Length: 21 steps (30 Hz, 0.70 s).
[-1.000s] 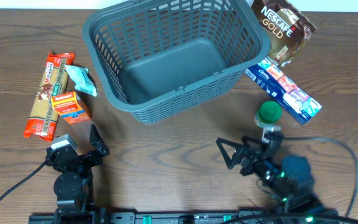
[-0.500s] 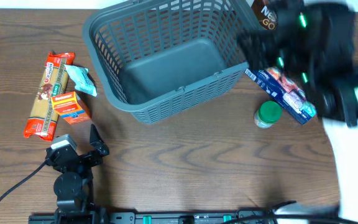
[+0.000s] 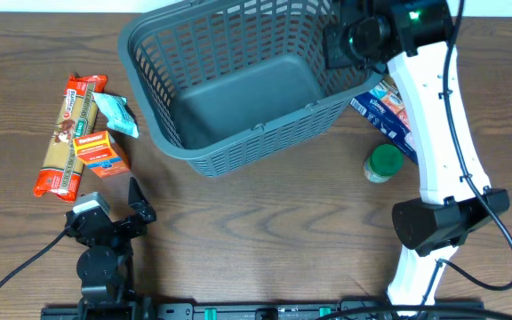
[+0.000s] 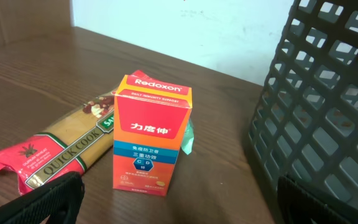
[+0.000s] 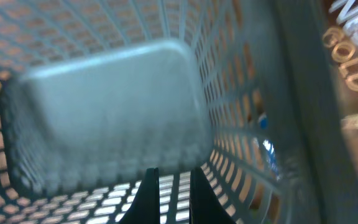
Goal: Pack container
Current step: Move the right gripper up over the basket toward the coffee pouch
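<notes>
Squarely at the far middle of the wooden table (image 3: 256,240) sits the container (image 3: 149,80), a large dark grey plastic basket turned a little askew. Its lattice walls flare up from a solid floor that shows bare from wall to wall.

Over its near right corner hangs the right gripper (image 3: 334,43), pointing into the basket. The blurred wrist view shows its fingers drawn nearly together with a thin slit between them, pinching nothing. The white right arm (image 3: 434,107) stretches from the near right of the table across a blue printed pack (image 3: 391,121) that lies just outside the basket's right wall, covering part of it. A green-lidded jar (image 3: 384,163) stands just beside that pack, on the near side. A brown Nescafé Gold pouch (image 5: 353,56) shows in the wrist view just beyond the right wall.

Left of the basket, a long pasta packet (image 3: 65,138), an upright orange Redoxon box (image 3: 103,153) and a small teal sachet (image 3: 116,114) cluster together, the sachet nearest the basket wall. On the near side of them, the left gripper (image 3: 140,203) rests low over the table, fingers spread wide, holding nothing.
</notes>
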Each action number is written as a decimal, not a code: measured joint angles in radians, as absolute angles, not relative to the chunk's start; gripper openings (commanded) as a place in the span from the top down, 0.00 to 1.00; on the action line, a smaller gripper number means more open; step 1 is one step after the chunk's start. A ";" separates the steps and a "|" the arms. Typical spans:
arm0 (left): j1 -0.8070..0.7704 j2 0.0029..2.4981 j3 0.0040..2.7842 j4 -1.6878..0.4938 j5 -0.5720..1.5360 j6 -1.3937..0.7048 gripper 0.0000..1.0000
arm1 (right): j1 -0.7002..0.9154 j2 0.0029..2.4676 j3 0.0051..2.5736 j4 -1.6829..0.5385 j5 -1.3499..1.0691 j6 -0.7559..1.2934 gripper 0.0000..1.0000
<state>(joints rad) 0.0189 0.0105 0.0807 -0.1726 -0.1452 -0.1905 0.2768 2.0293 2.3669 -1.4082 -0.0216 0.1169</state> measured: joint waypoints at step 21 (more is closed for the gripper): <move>0.019 0.010 0.081 -0.173 -0.145 -0.191 0.01 | 0.264 2.026 2.376 -1.695 0.052 0.099 0.99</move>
<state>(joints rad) 0.0189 0.0105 0.0807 -0.1730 -0.1452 -0.1909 0.2642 2.0262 2.3760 -1.6955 0.0525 0.0994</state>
